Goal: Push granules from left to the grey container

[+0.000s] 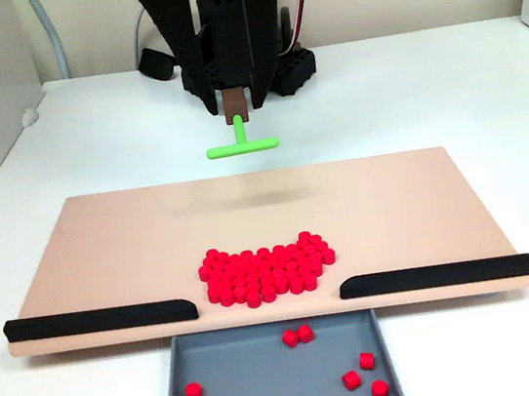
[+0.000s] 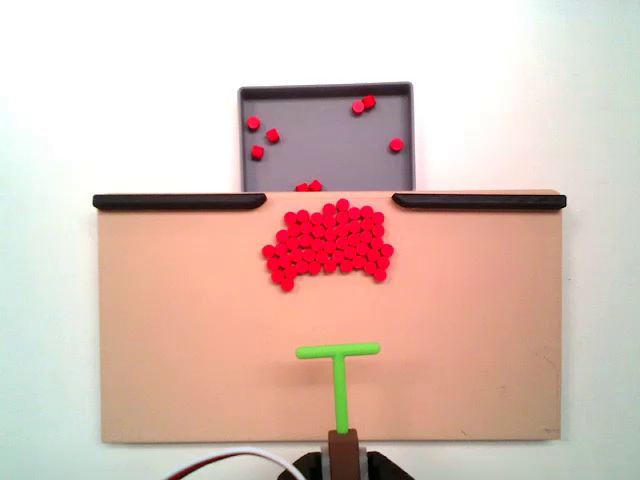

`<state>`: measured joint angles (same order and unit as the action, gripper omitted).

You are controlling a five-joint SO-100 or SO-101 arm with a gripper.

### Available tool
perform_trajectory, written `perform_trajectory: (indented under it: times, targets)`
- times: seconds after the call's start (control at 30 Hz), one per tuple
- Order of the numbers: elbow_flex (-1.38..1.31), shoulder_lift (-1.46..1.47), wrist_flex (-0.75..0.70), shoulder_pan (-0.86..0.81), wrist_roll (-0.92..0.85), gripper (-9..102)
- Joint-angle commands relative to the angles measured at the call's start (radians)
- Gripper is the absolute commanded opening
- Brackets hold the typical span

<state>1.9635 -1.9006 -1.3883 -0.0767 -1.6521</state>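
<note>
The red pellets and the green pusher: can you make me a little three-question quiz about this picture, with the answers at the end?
1. True or false: most of the granules already lie inside the grey container.
2. Where does the big pile sit? A) on the tan board, in front of the gap between the two black strips B) on the white table C) on top of the green T-shaped pusher
3. Fill in: in both fixed views the pusher is ___ the pile, not touching it.

Key: 1 false, only a few loose ones are in it. 2 A. 3 apart from.
</note>
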Motion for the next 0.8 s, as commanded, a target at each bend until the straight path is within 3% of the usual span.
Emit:
perform_trajectory:
  times: [0.0, 0.77]
  targets:
    - [-0.018, -0.005, 0.005, 0.003, 0.000, 0]
    - [-0.020, 0.005, 0.005, 0.008, 0.008, 0]
